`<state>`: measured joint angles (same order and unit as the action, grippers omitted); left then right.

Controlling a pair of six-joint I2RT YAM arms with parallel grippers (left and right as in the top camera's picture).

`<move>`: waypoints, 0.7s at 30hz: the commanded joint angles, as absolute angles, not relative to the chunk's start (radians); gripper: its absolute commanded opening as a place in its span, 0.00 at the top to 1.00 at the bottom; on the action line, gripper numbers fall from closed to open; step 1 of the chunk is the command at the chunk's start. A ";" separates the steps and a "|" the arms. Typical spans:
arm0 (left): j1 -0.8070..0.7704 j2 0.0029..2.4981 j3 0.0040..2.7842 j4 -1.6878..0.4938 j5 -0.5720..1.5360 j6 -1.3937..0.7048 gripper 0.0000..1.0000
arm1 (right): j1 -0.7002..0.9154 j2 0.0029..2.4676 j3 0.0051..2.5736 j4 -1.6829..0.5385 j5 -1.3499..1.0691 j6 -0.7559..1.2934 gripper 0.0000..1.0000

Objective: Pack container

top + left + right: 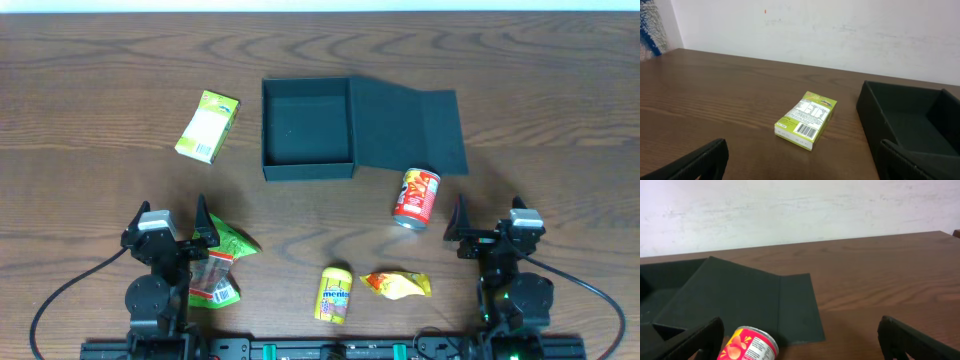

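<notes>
The container, a dark teal square box, stands open at the table's middle back, and its flap lid lies flat to the right. Nothing shows inside it. My left gripper is open at the front left, and a green packet lies right beside it. In the left wrist view the open gripper faces a yellow-green carton, with the container's wall to its right. My right gripper is open at the front right. The right wrist view shows a red can lying near the left finger, in front of the lid.
The yellow-green carton lies left of the container. The red can lies on its side just below the lid. A yellow tube and a yellow-orange packet sit near the front edge between the arms.
</notes>
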<state>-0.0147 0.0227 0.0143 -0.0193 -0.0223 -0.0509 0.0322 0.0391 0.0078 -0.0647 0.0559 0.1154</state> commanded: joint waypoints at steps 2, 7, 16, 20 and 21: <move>-0.010 0.026 0.004 -0.075 -0.029 -0.037 0.05 | 0.041 0.039 0.006 -0.070 0.055 0.126 0.01; -0.010 0.026 0.004 -0.075 -0.029 -0.037 0.05 | 0.041 0.039 0.006 -0.070 0.055 0.126 0.01; -0.007 0.026 0.005 -0.030 -0.025 0.000 0.05 | 0.041 0.039 0.006 -0.070 0.055 0.126 0.01; -0.008 0.026 0.011 -0.039 0.024 -0.019 0.05 | 0.041 0.039 0.006 -0.070 0.055 0.126 0.01; -0.007 0.027 0.018 -0.051 0.023 -0.022 0.05 | 0.041 0.039 0.006 -0.070 0.055 0.126 0.01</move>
<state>-0.0132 0.0227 0.0143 -0.0113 -0.0063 -0.0219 0.0322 0.0391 0.0078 -0.0647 0.0555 0.1154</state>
